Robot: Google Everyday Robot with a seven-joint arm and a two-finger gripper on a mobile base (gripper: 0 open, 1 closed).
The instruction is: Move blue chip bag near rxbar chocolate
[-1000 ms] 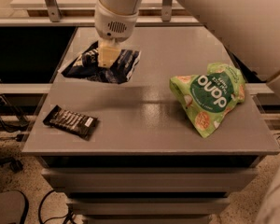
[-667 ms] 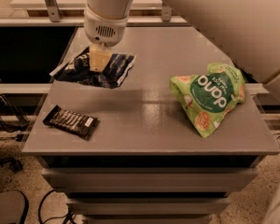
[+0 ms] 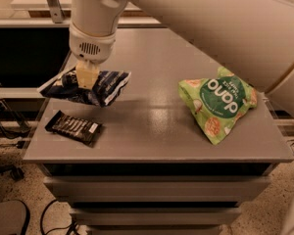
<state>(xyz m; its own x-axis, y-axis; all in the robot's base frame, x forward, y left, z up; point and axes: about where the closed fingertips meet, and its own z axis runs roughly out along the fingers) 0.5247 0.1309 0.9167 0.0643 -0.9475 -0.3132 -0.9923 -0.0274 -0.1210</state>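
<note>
The grey table point(image 3: 152, 129) bears the rxbar chocolate point(image 3: 73, 128) front-left and a green snack bag point(image 3: 218, 104) right; the gripper point(image 3: 87, 76) pinches the blue chip bag point(image 3: 109, 86) above its left edge.

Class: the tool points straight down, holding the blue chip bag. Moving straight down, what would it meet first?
The tool, above the table beside the rxbar chocolate, would likely press its blue chip bag onto bare tabletop behind that bar; depth is unclear.

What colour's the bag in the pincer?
Dark navy, white lettering; camera view. Pincer grips blue chip bag over the table, left side.

gripper point(image 3: 87, 76) far L, clamping blue chip bag point(image 3: 107, 85)
</note>
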